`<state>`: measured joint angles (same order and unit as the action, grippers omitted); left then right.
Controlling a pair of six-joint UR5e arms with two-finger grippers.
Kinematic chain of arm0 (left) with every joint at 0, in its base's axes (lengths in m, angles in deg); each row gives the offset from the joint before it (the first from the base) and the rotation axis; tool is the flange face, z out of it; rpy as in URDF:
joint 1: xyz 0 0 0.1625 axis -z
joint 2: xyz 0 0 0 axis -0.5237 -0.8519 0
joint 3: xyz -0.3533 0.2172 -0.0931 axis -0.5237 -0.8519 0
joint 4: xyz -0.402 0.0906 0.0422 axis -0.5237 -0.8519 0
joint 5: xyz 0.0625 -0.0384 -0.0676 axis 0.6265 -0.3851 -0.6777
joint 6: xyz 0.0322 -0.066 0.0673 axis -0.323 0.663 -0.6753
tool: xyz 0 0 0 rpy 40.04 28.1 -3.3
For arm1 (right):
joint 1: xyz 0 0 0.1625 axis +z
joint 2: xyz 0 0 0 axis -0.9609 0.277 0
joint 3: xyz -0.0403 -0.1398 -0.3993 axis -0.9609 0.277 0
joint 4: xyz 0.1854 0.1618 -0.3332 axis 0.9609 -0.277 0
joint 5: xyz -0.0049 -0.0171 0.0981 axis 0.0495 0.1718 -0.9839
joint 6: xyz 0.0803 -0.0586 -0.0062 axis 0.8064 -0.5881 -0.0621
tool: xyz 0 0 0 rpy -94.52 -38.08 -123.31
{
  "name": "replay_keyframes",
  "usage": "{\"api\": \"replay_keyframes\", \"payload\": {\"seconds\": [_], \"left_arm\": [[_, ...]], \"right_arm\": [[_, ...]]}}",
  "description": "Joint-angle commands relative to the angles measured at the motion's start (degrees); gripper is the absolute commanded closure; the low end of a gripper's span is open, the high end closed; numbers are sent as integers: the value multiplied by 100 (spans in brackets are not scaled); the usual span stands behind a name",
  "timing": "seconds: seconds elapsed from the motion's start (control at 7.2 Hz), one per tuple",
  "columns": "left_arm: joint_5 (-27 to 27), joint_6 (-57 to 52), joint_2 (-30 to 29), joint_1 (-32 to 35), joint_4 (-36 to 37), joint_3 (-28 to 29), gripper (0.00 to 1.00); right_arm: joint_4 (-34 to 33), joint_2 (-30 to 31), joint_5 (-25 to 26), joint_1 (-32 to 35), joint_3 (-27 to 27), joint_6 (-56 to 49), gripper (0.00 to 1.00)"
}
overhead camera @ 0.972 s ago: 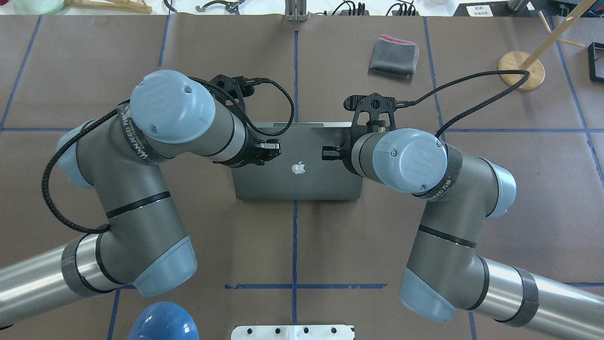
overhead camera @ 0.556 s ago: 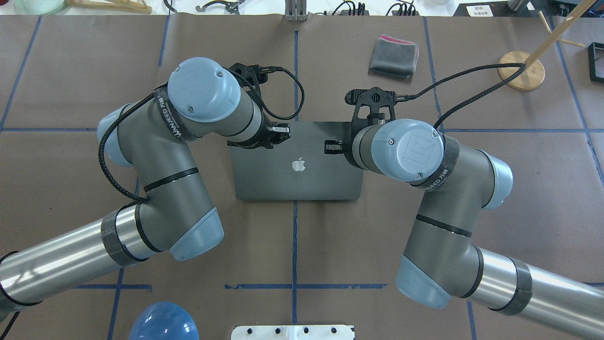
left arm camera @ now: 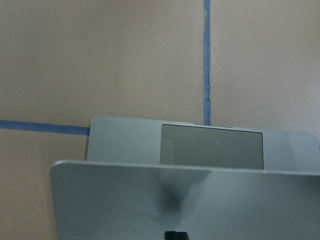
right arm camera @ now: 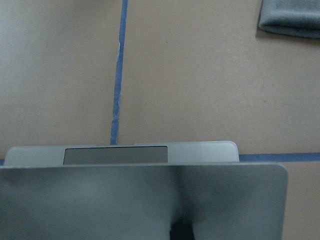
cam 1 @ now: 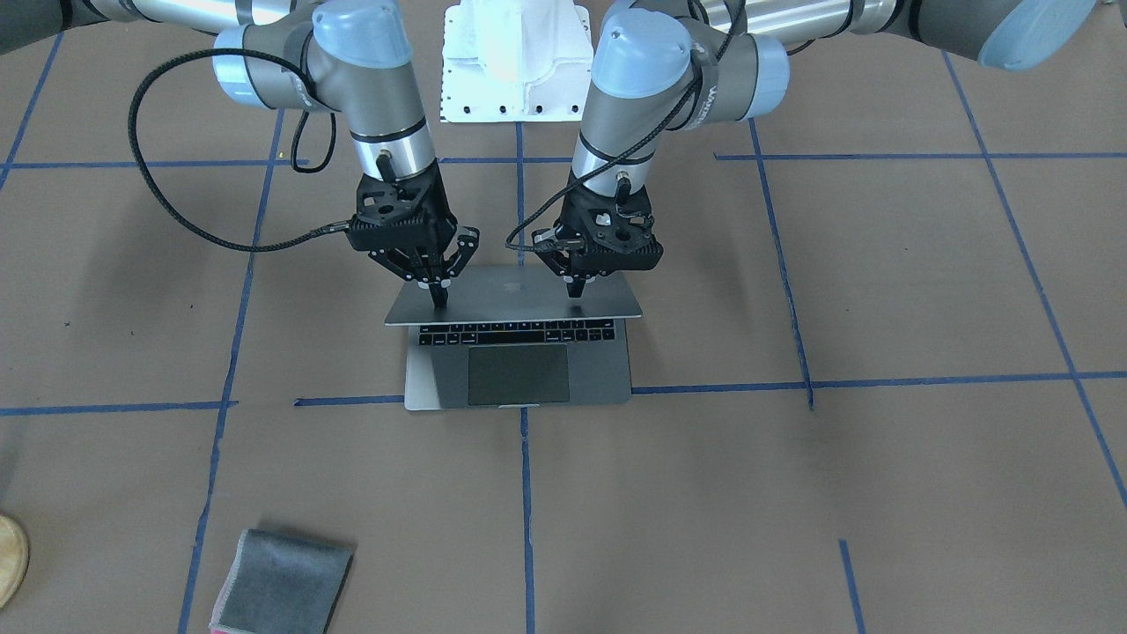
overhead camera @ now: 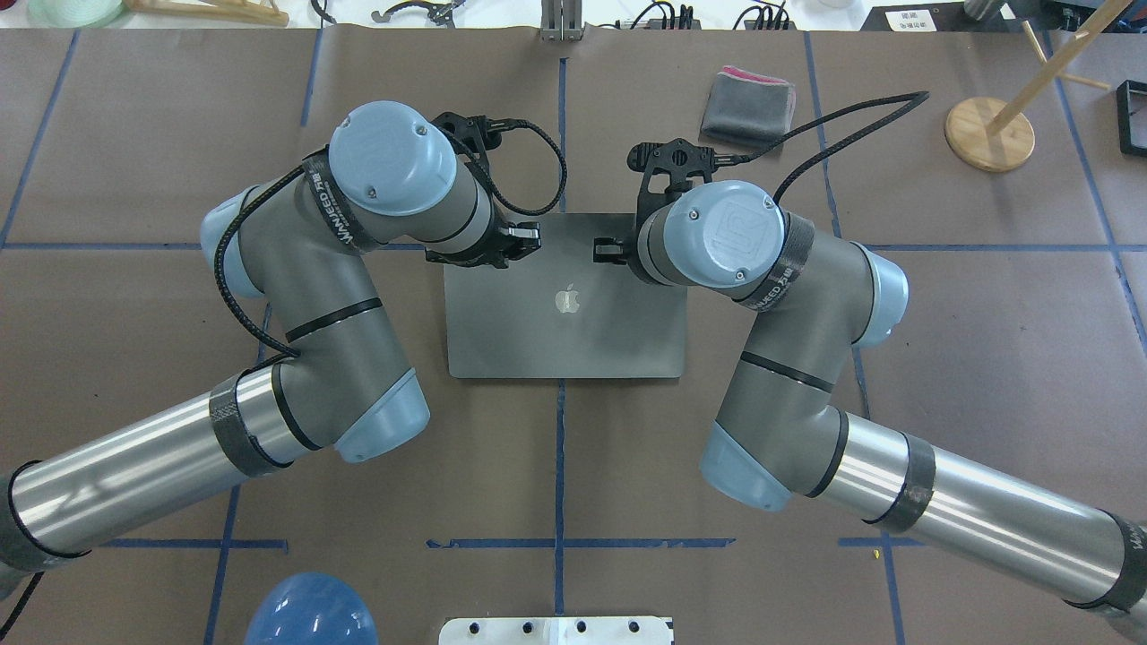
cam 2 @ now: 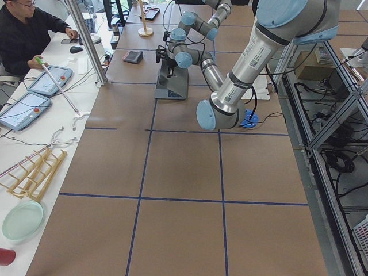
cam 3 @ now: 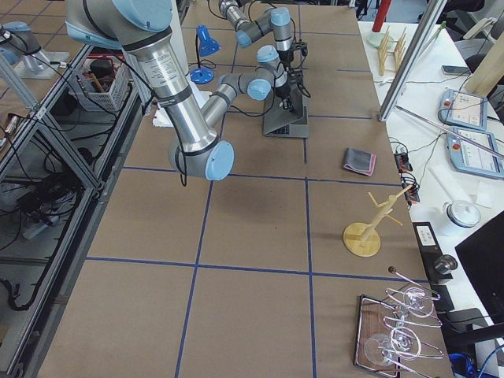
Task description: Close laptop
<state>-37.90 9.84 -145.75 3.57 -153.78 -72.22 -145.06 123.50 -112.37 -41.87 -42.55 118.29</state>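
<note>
A slim grey metal laptop [cam 1: 518, 339] sits on the brown bench [cam 1: 880, 291], about midway between its two ends and square to its edges. The hinge side faces the robot's edge and the front faces the operators' edge. It is partly shut: the lid [overhead camera: 573, 331], matt grey with a shiny apple logo [overhead camera: 566, 299] at its middle, tilts low over the base, while a strip of black keyboard [cam 1: 516, 334] and the large trackpad [cam 1: 518, 374] show beyond its free edge
</note>
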Motion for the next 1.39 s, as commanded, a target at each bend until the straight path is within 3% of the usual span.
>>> {"api": "replay_keyframes", "payload": {"seconds": [0.0, 0.42, 0.97, 1.11, 1.25], "left_arm": [[0, -43, -58, 45, -229, 332, 100], [0, -52, -252, 141, -799, 1078, 100], [0, -52, -481, 142, -1230, 1922, 100], [0, -52, -481, 142, -1232, 1950, 100], [0, -52, -481, 124, -1232, 1976, 100]], "right_arm": [[75, -175, -242, 178, 404, -101, 100], [84, -263, -349, 258, 554, -102, 100], [92, -263, -1068, 696, 449, -365, 99], [84, -263, -1313, 854, 344, -365, 85], [84, -246, -1777, 1082, 326, -383, 59]]}}
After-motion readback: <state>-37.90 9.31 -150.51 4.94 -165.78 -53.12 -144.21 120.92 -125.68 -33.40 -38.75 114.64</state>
